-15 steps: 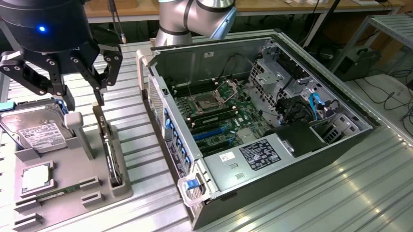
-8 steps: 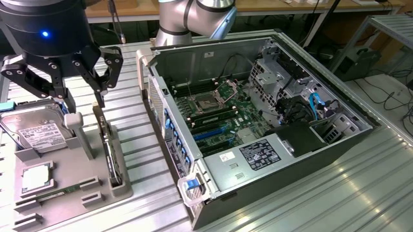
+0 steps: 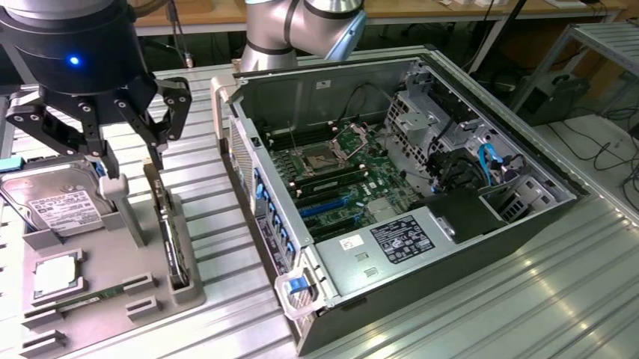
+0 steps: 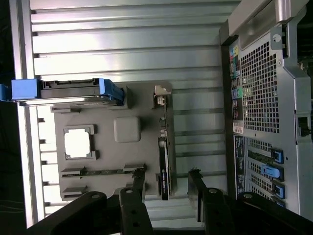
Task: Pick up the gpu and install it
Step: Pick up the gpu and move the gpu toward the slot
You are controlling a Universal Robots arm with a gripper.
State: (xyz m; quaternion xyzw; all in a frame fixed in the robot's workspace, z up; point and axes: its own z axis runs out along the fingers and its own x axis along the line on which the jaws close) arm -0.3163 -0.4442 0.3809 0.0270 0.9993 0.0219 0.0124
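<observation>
Wrist view | gripper (image 4: 166,177) part open, empty — straddling edge of upright gpu (image 4: 165,164), gap each side

A ribbed metal tabletop (image 3: 479,299) catches bright glare, with a wooden bench (image 3: 450,9) and floor cables (image 3: 609,146) behind.

Hand (image 4: 167,174) open, a finger each side of the gpu (image 4: 164,156), gaps both sides. Gpu on edge in grey tray (image 4: 142,103), along tray edge nearest PC case (image 4: 264,98). Hard drive (image 4: 68,92) w/ blue rails at tray's opposite end.
</observation>
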